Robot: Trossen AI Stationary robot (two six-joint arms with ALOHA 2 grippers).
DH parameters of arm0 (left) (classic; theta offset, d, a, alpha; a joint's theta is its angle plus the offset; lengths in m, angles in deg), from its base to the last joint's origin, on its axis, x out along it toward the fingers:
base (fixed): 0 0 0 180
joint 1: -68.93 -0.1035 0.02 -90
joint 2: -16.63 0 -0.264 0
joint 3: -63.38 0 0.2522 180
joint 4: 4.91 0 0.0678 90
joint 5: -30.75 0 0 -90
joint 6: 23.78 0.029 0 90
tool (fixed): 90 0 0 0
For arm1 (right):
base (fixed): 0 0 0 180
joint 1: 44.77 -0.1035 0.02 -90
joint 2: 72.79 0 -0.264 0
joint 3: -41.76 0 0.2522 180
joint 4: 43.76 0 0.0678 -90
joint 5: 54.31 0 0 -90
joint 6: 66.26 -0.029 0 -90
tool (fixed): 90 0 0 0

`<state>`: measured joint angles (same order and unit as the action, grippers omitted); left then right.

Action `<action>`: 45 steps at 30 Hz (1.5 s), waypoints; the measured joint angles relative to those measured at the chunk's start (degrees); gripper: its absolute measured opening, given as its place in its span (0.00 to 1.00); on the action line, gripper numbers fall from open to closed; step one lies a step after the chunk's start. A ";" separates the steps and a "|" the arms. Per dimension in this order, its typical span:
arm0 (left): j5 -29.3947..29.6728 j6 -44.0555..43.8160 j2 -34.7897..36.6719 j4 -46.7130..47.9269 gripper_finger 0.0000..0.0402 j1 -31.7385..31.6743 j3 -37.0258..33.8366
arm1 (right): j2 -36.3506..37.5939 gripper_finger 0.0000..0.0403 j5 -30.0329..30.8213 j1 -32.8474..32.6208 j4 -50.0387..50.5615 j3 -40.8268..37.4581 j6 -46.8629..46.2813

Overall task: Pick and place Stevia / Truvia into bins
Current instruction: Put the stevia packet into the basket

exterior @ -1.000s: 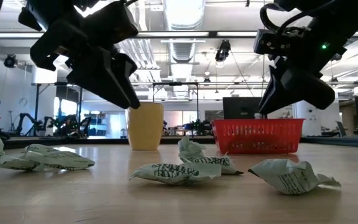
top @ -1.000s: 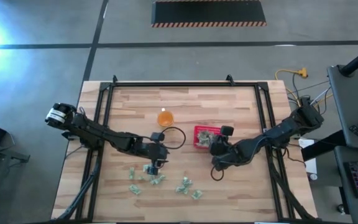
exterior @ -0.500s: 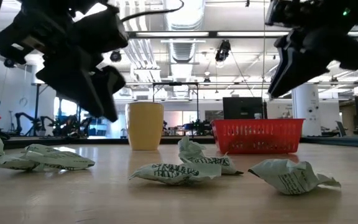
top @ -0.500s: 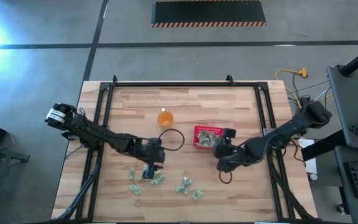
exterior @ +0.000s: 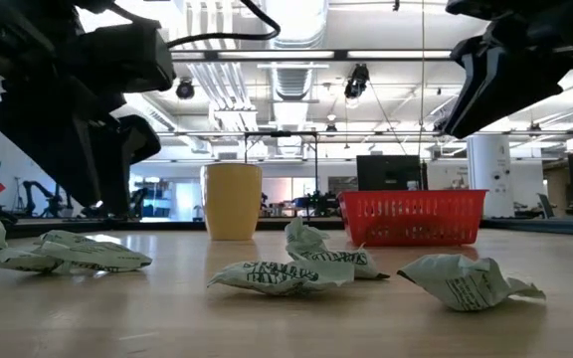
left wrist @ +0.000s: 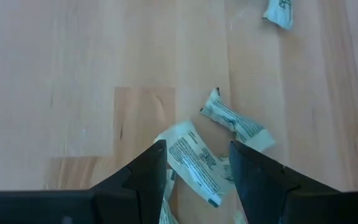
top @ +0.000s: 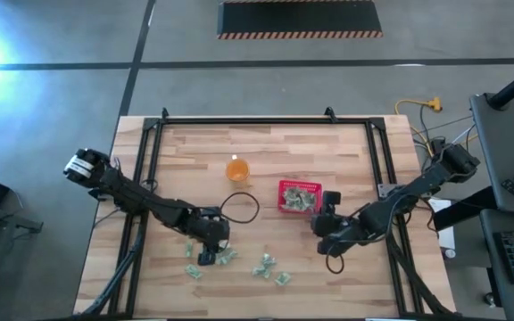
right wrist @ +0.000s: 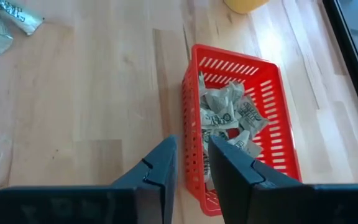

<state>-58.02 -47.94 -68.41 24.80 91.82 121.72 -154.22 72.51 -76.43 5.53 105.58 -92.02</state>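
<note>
Green-and-white packets [left wrist: 194,163] lie on the wooden worktop [top: 194,152] directly under the left end effector [left wrist: 196,163], its fingers parted and empty, while the right end effector [right wrist: 192,163], fingers narrowly apart, hangs just beside the red basket [right wrist: 277,112] holding more packets.

Two dark jointed arms, black looping cables, wedge-shaped fingers [left wrist: 143,175].

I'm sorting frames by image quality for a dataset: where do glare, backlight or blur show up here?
High view: a bright flare washes out the floor at the upper left edge. Low view: ceiling lights backlight the scene, so both arms read as dark silhouettes; the nearest packets are sharp, the room behind soft. Left wrist view: even light, print on a packet legible. Right wrist view: the red basket is evenly lit.
</note>
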 joint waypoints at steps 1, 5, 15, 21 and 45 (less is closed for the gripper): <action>0.52 -0.49 -0.01 0.00 0.39 0.15 0.00 | 0.00 0.21 0.00 0.00 -0.02 0.00 0.00; 0.81 -1.01 -1.07 -0.50 0.39 0.62 0.00 | 0.00 0.21 0.00 0.02 -0.09 -0.02 0.00; 0.53 -0.88 -4.91 -1.48 0.39 1.28 0.09 | 0.02 0.20 0.02 0.02 -0.12 0.00 0.00; 0.36 -0.88 -5.66 -1.55 0.39 1.28 0.07 | 0.02 0.18 0.07 0.02 -0.13 -0.02 0.00; 1.02 4.85 -5.73 -1.54 0.01 1.13 0.41 | 0.02 0.18 0.20 0.02 -0.16 -0.02 0.02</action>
<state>-57.01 -43.10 -74.13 23.27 92.95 122.12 -154.20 72.71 -76.41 5.37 105.56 -92.00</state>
